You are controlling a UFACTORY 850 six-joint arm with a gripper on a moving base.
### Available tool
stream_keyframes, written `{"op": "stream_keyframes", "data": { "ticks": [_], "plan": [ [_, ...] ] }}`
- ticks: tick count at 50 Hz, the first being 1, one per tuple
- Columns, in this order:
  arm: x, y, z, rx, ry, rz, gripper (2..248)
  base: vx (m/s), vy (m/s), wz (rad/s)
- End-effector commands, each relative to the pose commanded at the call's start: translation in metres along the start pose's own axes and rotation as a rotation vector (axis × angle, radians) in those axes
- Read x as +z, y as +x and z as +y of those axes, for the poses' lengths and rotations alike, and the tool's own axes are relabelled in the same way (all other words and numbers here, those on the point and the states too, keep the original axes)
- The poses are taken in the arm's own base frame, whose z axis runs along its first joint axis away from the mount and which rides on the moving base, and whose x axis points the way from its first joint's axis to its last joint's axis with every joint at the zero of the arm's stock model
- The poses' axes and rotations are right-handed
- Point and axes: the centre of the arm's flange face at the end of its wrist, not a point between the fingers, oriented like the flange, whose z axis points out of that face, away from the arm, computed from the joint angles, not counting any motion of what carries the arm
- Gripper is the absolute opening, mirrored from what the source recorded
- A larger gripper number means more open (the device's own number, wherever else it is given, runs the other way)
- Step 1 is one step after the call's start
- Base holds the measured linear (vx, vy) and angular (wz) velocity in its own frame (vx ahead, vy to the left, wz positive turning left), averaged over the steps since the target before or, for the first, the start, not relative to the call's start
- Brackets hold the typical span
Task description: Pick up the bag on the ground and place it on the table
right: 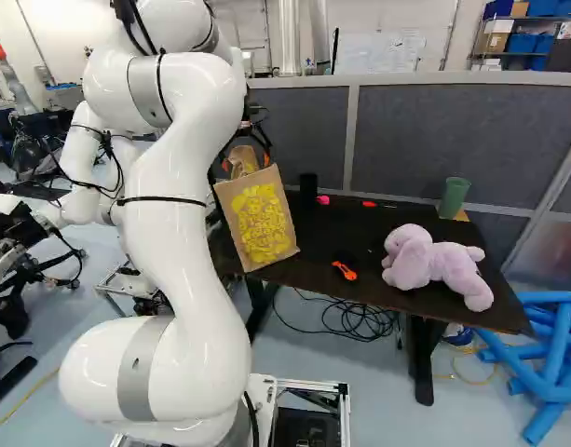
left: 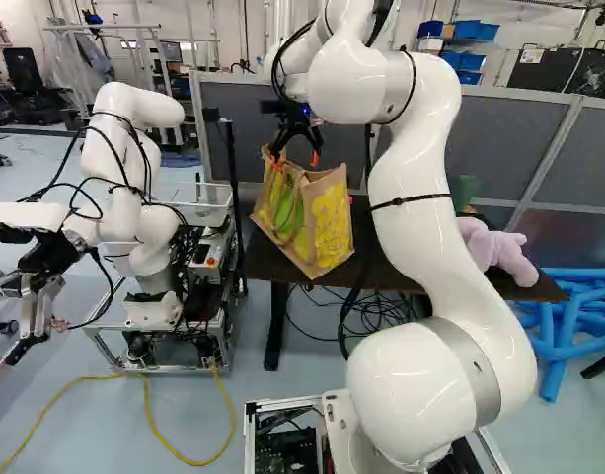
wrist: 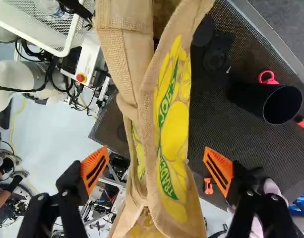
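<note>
At the upper middle of the left base view, the tool is at the top of the bag, which tilts by the end of the desk. Left of centre in the right base view, the bag's base overlaps the desk's end; whether it bears weight there, I cannot tell. The plush toy lies right, well apart. In the wrist view, the orange pads stand wide apart, the bag between them, seemingly ungripped. A poorly supported base could let it topple off; a snagged handle could drag it if the tool withdraws.
</note>
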Motion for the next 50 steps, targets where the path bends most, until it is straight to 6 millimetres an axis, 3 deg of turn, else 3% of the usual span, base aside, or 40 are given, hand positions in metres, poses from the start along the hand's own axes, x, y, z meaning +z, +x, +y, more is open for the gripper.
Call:
{"op": "stream_keyframes", "data": {
  "ticks": [50],
  "plan": [
    [-0.08, -0.042, -0.012, -0.001, 0.005, -0.017, 247, 0.0, 0.0, 0.0]
  ]
}}
